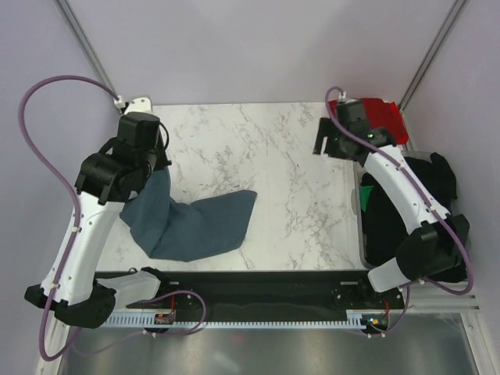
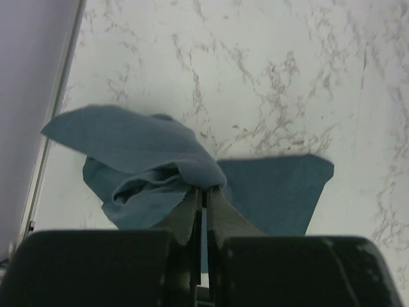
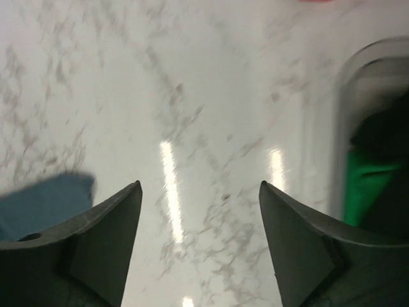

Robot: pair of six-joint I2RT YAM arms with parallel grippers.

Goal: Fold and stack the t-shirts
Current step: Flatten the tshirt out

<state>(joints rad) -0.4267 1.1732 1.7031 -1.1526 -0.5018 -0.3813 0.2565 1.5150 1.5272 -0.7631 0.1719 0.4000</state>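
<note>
two arms lean over the white marbled table (image 1: 266,148). the left pincer (image 2: 204,190) is pressed together on a bunched fold of the blue-grey t-shirt (image 2: 147,153), pinching the cloth between its fingers and holding it up off the table near the left edge. from that pinch the shirt hangs down in loose folds. its lower part lies on the marble and trails toward the middle of the table, with one flat corner reaching out to the right.

the right pincer (image 3: 199,187) is spread wide with nothing between its fingers. it hovers above bare marble on the far right part of the table, well apart from the blue-grey shirt. only a corner of that shirt shows at the left edge of its wrist view.

the red t-shirt (image 1: 388,117) sits at the far right corner, just behind the right wrist. the black t-shirts (image 1: 391,230) lie heaped in a grey bin (image 3: 339,96) beside the table's right edge, under the right arm. a green patch (image 1: 365,198) shows among the black cloth near the bin's left wall.
</note>
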